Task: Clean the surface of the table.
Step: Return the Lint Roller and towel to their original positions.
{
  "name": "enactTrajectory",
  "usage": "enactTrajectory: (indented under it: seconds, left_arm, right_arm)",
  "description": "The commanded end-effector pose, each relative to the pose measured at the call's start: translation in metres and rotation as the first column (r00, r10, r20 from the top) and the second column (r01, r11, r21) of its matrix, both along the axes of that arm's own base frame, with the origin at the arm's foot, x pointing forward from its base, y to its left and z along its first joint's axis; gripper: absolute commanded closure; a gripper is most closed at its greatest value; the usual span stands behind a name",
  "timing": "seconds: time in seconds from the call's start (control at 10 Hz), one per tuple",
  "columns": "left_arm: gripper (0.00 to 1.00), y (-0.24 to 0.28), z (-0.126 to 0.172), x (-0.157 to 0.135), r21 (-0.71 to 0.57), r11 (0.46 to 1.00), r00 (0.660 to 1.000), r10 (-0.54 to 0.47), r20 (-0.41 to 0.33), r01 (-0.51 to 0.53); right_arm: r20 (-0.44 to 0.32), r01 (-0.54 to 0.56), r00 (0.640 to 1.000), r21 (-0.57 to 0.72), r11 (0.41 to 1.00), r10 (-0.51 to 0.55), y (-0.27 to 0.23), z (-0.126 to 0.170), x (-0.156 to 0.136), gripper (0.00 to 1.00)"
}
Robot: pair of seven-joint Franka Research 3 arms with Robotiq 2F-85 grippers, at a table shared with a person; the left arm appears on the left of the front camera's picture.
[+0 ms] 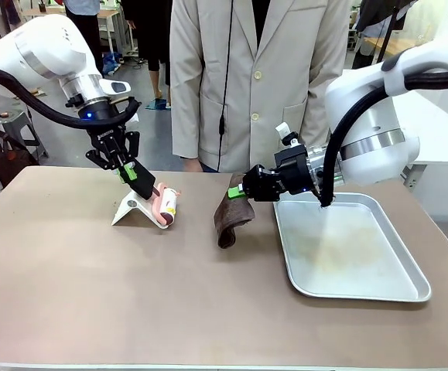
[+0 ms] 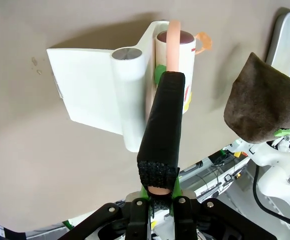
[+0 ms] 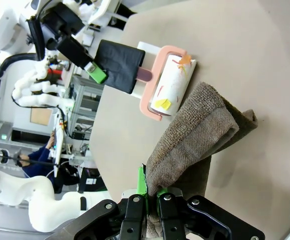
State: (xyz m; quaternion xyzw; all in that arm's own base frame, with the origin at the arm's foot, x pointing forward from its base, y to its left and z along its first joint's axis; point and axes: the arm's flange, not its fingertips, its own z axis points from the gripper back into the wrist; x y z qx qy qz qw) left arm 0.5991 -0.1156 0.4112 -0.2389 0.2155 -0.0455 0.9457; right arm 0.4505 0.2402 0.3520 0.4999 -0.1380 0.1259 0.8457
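Front view: the left gripper [image 1: 133,173] pinches the black-wrapped handle of a lint roller [image 1: 166,205] beside its white stand [image 1: 133,209], the right gripper [image 1: 237,192] clamps a brown cloth [image 1: 231,218] — apparently hanging above the taupe table [image 1: 92,294] — beside a metal tray [image 1: 409,263].

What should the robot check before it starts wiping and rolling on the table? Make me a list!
1. Left claw shut on the lint roller handle: ok.
2. Right claw shut on the brown cloth: ok.
3. Cloth reaching the table: not yet, its lower end hangs above it.
4. Roller free of its white stand: cannot tell.
5. Metal tray clear of the cloth: ok.
6. Person's hands off the table: ok.
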Motion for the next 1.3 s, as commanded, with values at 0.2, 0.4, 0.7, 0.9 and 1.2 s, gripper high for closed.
enactTrajectory:
  seconds: [0.2,0.4,0.7,0.9,1.2]
  left_arm:
    - [0.84,0.016,-0.008,0.011,-0.057,0.998,1.0,0.021,-0.004,-0.021]
    - [0.84,0.023,-0.015,0.013,-0.101,0.995,0.999,0.02,-0.026,-0.023]
    - [0.84,0.033,-0.022,0.015,-0.131,0.991,0.999,0.012,-0.045,-0.018]
    - [0.84,0.036,-0.024,0.015,-0.143,0.99,0.999,0.009,-0.048,-0.016]
    - [0.84,0.036,-0.025,0.015,-0.15,0.989,0.998,0.001,-0.056,-0.009]
  right_arm:
    - [0.017,0.004,1.0,0.024,1.0,-0.005,0.001,0.0,-0.004,0.93]
    - [0.018,0.007,1.0,0.025,1.0,-0.008,0.0,-0.001,-0.004,0.93]
    - [0.012,0.01,1.0,0.022,1.0,-0.01,0.0,-0.001,-0.002,0.93]
    - [0.007,0.009,1.0,0.018,1.0,-0.009,0.001,-0.001,-0.001,0.93]
    - [-0.014,0.004,1.0,0.018,1.0,-0.004,0.002,-0.005,0.003,0.93]
